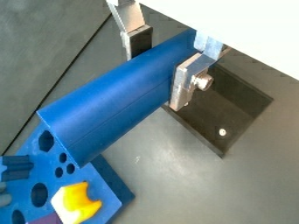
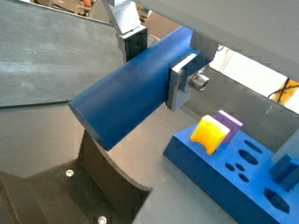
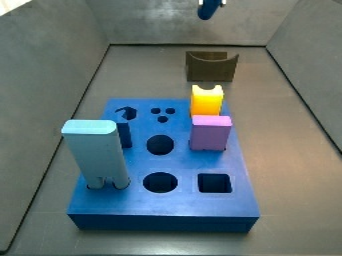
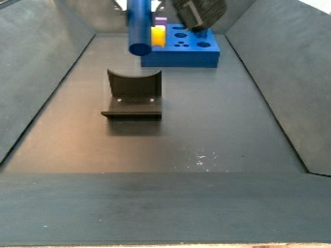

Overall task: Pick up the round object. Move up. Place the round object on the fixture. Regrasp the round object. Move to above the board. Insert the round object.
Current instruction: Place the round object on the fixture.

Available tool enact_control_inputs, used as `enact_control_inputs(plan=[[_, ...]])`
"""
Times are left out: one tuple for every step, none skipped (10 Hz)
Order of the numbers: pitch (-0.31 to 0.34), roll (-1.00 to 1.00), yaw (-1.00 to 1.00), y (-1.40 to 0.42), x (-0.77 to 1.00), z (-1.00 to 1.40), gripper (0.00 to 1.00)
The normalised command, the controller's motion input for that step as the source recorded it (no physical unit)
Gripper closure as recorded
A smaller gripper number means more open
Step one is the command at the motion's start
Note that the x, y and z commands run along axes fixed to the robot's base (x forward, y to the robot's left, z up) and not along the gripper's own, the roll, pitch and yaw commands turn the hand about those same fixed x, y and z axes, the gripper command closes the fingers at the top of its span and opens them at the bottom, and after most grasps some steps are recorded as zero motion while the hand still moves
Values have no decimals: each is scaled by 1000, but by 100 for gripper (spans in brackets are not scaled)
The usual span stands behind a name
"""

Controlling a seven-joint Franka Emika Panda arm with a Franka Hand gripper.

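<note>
One pincer grips one blue peg; one fixture, one board carrying one yellow peg, one pink block, one pale blue block.

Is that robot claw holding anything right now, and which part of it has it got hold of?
Yes. The gripper, raised above the fixture, is shut on the round object, a dark blue peg, clamping it near one end.
</note>
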Motion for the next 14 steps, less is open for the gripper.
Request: enact_control_inputs(plan=[[48, -181, -93, 30, 218, -8, 100], [214, -1000, -76, 132, 151, -1000, 100], [197, -1000, -93, 140, 131, -1000, 100], [205, -1000, -129, 142, 141, -1000, 100], [204, -857, -168, 137, 160, -1000, 100], [169, -703, -191, 141, 168, -1000, 100], [111, -488, -213, 142, 175, -1000, 100], [88, -376, -215, 144, 179, -1000, 100], [41, -222, -202, 134, 191, -1000, 100], [7, -171, -189, 117, 171, -851, 100], [-22, -158, -168, 93, 132, -644, 100], [-54, -154, -138, 64, 105, -390, 100], [-71, -143, -114, 62, 80, -266, 100], [-70, -138, -89, 36, 65, -243, 100]])
